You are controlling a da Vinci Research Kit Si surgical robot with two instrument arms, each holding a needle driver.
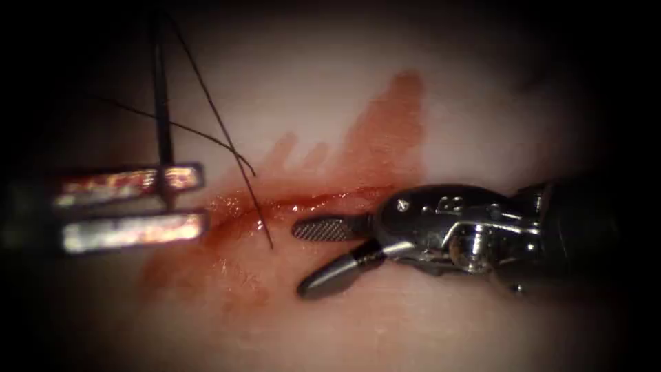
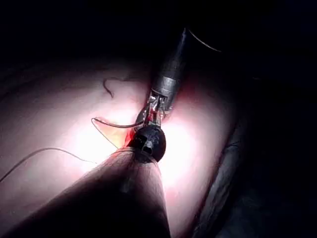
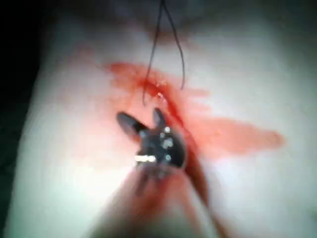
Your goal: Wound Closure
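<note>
Endoscope first: right tool [image 1: 313, 258] comes in low from the right w/ its jaws spread wide, nothing btwn them, upper jaw lying right along the cut [image 1: 303, 203], lower one on the tissue [image 1: 482, 103] just below it. Left tool [image 1: 186, 200] sits at the left end of the cut, two bright jaws parallel w/ a dark gap, needle [image 1: 163, 103] running straight up from the upper jaw, so looks like it's pinching the needle, tho I can't tell for sure. Thread strands cross down to the cut, one end lying on the red fluid [image 1: 385, 131]. Left wrist view: loose thread [image 2: 106, 123] curls over the tissue, jaws too dark to read. Right wrist view: right tool [image 3: 141, 118] gaping, empty, next to thread [image 3: 153, 54] and the cut.
</note>
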